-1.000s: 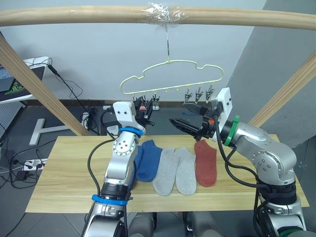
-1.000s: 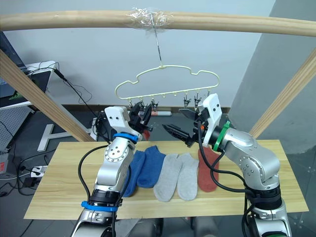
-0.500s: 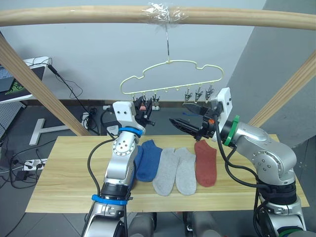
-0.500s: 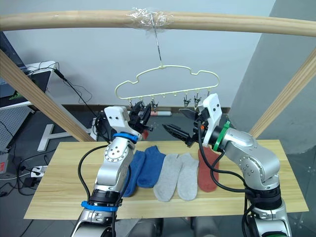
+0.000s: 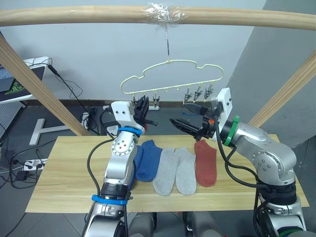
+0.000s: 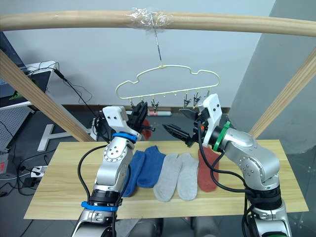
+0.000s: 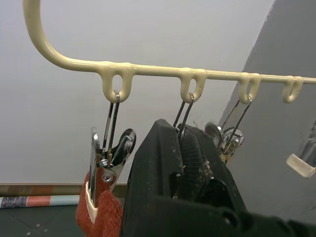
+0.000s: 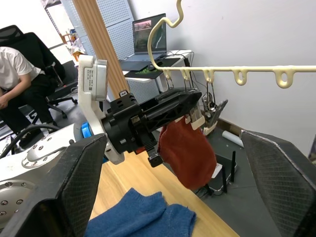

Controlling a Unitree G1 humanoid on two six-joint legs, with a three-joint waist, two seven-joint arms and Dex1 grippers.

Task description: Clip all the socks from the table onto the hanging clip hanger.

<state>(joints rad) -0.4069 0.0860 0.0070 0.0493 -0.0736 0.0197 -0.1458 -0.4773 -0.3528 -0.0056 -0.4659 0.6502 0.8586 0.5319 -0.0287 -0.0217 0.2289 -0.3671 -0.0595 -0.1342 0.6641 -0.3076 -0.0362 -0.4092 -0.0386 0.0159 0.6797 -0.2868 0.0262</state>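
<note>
The pale yellow-green clip hanger (image 5: 170,74) hangs by its hook from the beam. One rust red sock (image 7: 98,212) hangs in its end clip (image 7: 106,165). My left gripper (image 5: 143,102) is raised right beside that clip, fingers pressed together, and the wire of the neighbouring clip drops behind its tips. My right gripper (image 5: 177,112) hovers open and empty under the hanger's right half, pointing at the left one. On the table (image 5: 64,173) lie two blue socks (image 5: 148,159), two grey socks (image 5: 176,170) and a rust red sock (image 5: 206,162).
A thick wooden beam (image 5: 98,15) runs overhead, with slanted wooden posts at left (image 5: 34,84) and right (image 5: 291,84). Free clips (image 5: 197,93) dangle on the hanger's right side. A seated person (image 8: 19,79) and a laptop (image 8: 148,34) are off to my left.
My left gripper has closed its fingers beside the hanger's left clips. The right arm and the socks on the table have stayed put.
</note>
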